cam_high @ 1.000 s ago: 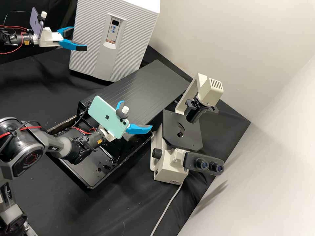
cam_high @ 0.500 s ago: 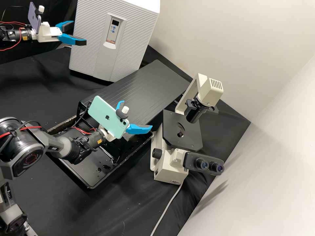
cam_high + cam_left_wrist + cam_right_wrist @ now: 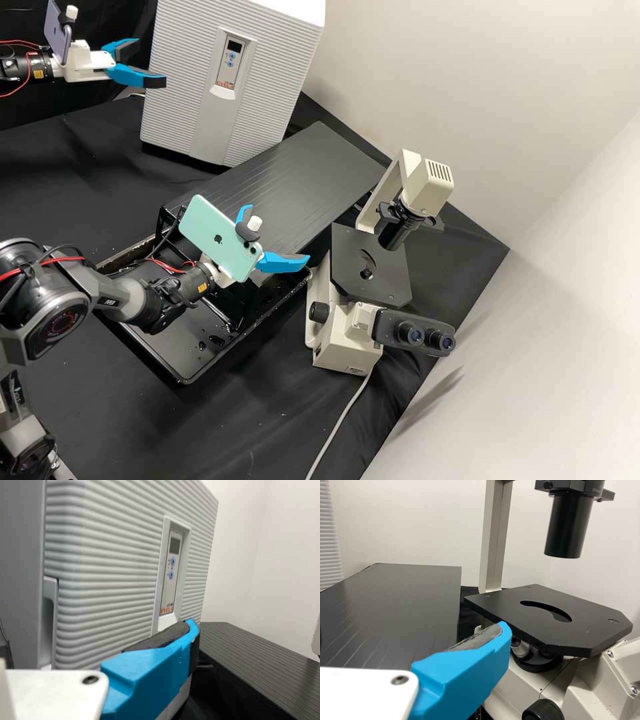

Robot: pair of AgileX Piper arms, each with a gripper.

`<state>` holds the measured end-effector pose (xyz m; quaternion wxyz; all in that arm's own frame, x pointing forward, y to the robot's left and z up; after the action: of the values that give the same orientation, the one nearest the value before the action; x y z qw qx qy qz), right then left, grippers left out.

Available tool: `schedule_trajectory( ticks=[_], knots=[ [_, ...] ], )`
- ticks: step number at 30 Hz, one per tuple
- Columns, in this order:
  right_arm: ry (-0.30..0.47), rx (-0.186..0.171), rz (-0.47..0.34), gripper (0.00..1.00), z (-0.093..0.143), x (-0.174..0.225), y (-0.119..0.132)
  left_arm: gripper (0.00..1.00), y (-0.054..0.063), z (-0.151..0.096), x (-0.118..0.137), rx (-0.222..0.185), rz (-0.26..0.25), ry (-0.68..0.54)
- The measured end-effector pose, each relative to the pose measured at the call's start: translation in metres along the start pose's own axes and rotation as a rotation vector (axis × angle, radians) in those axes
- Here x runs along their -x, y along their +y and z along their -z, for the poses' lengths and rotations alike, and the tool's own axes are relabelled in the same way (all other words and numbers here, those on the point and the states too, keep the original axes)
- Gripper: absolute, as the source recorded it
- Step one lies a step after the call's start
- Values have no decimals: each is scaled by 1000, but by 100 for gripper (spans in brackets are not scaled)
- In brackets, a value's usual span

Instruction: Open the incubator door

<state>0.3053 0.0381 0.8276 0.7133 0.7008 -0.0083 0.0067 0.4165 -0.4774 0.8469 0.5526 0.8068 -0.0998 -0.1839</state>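
Over on the pale grey incubator (image 3: 303, 40), a control panel (image 3: 230, 63) carries a small dark display, 2 blue buttons and a line of red lettering. There's a dark logo (image 3: 218, 239) on the mint-green phone (image 3: 207, 223), and a yellow sticker (image 3: 202, 287) on the arm just behind it. Black cloth covers the tabletop (image 3: 60, 193), and plain pale walls (image 3: 500, 100) meet in the corner beyond. A microscope (image 3: 345, 337) stands beside a black tray (image 3: 180, 370) with a slanting dark panel (image 3: 287, 180) above.

The ribbed incubator door (image 3: 180, 113) looks shut, on the incubator's front. The left gripper (image 3: 151, 63) is by the door's side edge, its 2 fingers (image 3: 137, 77) spread wide with nothing seen between them; whether they touch the door, I can't tell. The right gripper (image 3: 279, 232), well apart from the door and near the microscope, has its 2 fingers wide open too, gripping nothing that I can see.
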Motion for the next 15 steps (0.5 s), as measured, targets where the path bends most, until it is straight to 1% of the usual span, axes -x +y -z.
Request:
schedule_trajectory(
  ticks=[5,6,10,15],
  knots=[
    [0,0,0,100,0,0,0,100,-9,-8,-6,11,20,-24],
    [0,0,0,100,0,0,0,0,-10,-8,-6,12,21,-26],
    [0,0,0,100,0,0,0,0,-13,-15,-9,15,26,-44],
    [0,0,0,100,0,0,0,0,-12,-15,-9,17,22,-44]
  ],
)
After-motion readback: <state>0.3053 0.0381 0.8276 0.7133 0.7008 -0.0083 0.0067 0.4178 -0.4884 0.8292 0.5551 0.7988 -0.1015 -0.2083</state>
